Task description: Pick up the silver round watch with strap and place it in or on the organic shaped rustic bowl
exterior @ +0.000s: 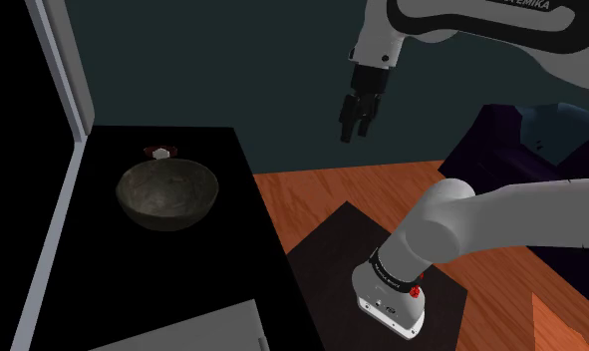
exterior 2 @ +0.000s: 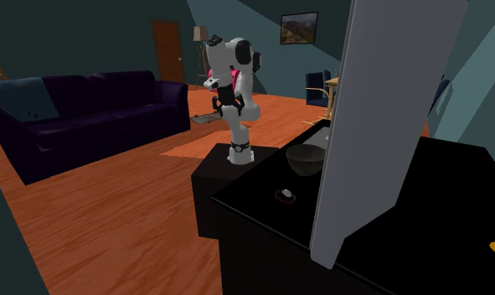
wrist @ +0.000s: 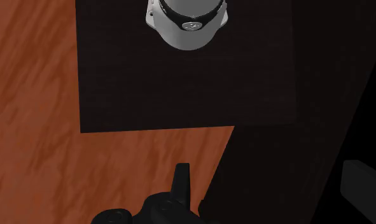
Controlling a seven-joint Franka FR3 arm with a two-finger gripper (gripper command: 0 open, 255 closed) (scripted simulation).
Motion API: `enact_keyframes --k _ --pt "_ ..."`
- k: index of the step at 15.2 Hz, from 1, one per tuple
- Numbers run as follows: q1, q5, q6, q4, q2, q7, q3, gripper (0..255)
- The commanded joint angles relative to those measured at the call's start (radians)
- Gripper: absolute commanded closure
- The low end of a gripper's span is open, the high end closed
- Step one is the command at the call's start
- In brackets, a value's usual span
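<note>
The dark, rough, rounded bowl [exterior: 167, 192] stands on the black table [exterior: 222, 269]. Just behind it, touching nothing, lies the small silver round watch [exterior: 160, 152] with its dark strap. From the second exterior view the watch [exterior 2: 286, 194] lies nearer the camera than the bowl [exterior 2: 304, 159]. My gripper [exterior: 354, 128] hangs in the air off the table's side, well to the shoulder view's right of both, above the wooden floor. Its fingers stand wide apart with nothing between them; the wrist view shows my gripper [wrist: 266, 175] over the floor and the table's edge.
A tall grey panel [exterior: 58, 70] rises along the table's far side and hides part of the table [exterior 2: 388, 126]. My stand [wrist: 186, 83] is beside the table. A light grey slab [exterior: 182, 334] lies at the table's near end. A dark sofa [exterior 2: 86, 105] stands across the room.
</note>
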Motion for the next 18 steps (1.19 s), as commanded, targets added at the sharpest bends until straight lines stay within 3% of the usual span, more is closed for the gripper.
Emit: enact_keyframes --k 1,10,18 --pt "0.0 0.0 0.0 0.0 0.0 0.0 0.0 0" --pt "0.085 0.004 0.267 0.09 0.279 -0.1 0.058 0" --pt "0.145 -0.016 0.442 0.236 0.528 -0.169 0.118 0"
